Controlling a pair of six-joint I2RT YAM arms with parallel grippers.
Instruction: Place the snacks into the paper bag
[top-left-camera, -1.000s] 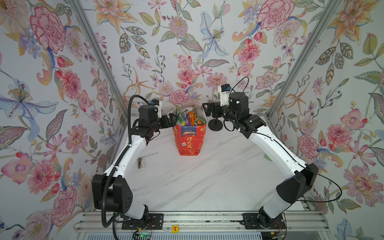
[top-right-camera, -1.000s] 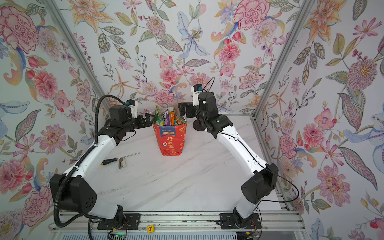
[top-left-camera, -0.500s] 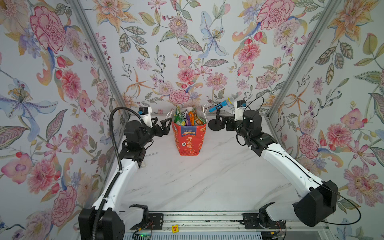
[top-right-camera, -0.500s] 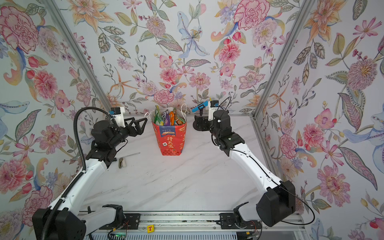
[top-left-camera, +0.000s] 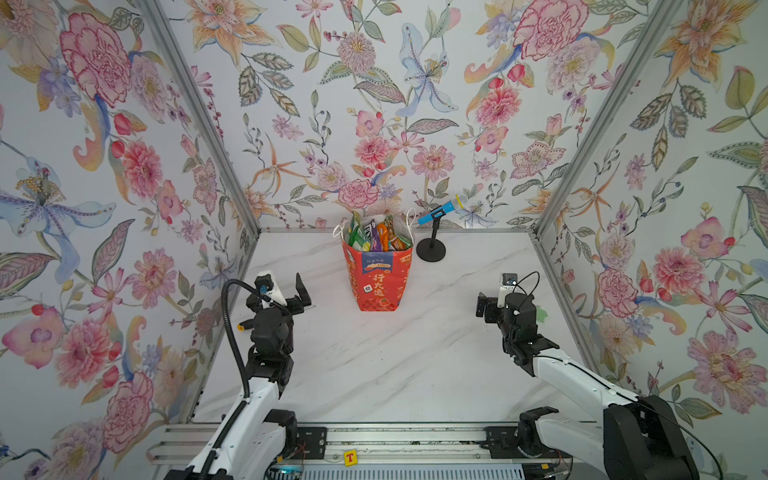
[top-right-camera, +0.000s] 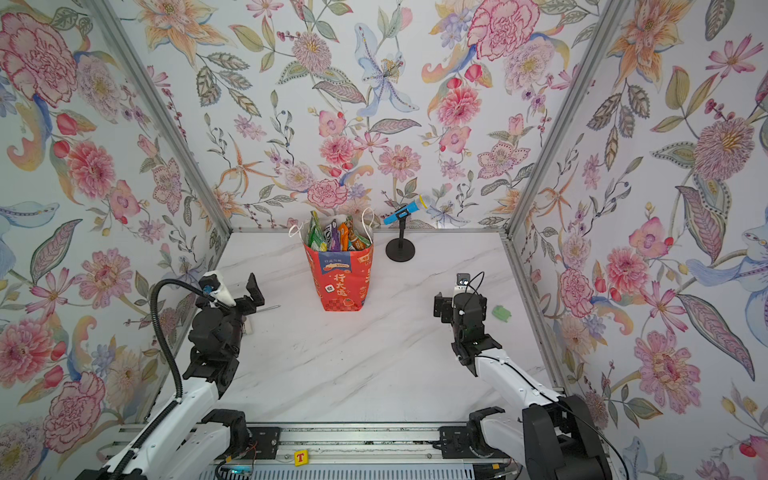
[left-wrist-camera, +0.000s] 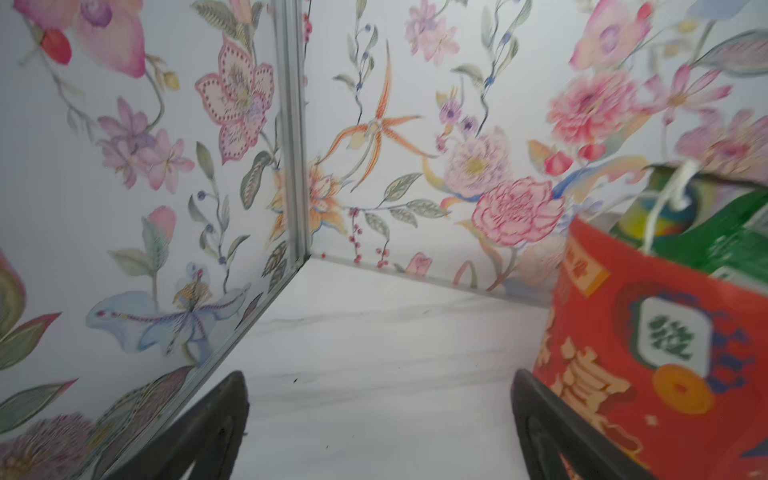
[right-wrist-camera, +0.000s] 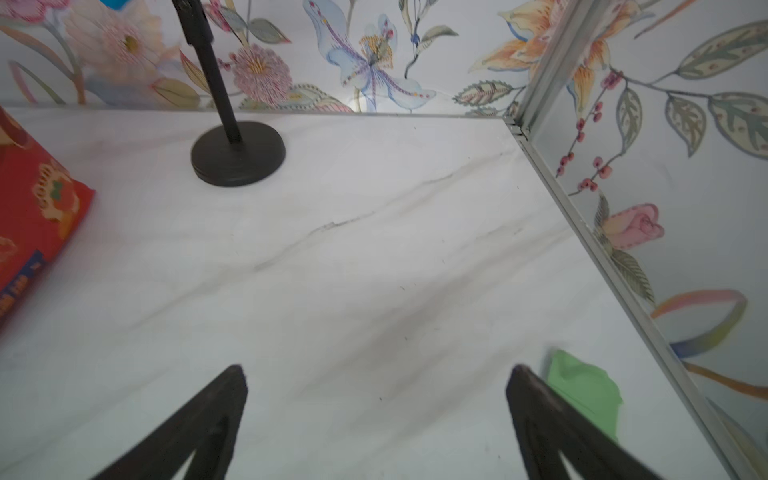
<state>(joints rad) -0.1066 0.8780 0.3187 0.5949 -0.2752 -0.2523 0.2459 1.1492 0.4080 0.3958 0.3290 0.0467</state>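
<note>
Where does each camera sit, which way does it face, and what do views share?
Both top views: high over front rail, facing down toward back wall; left arm, right arm, paper bag with snacks.
Left wrist: on left arm, facing back-left corner; left gripper jaws open.
Right wrist: on right arm, facing back-right corner; right gripper jaws open, microphone stand.
Shared: all show the bag.

Paper bag (top-left-camera: 377, 286): red-orange, gold characters, blue label panel, white cord handles; upright, rear centre. Snacks (top-left-camera: 375, 237): green, purple, orange packets packed upright inside, tops sticking above rim.
</note>
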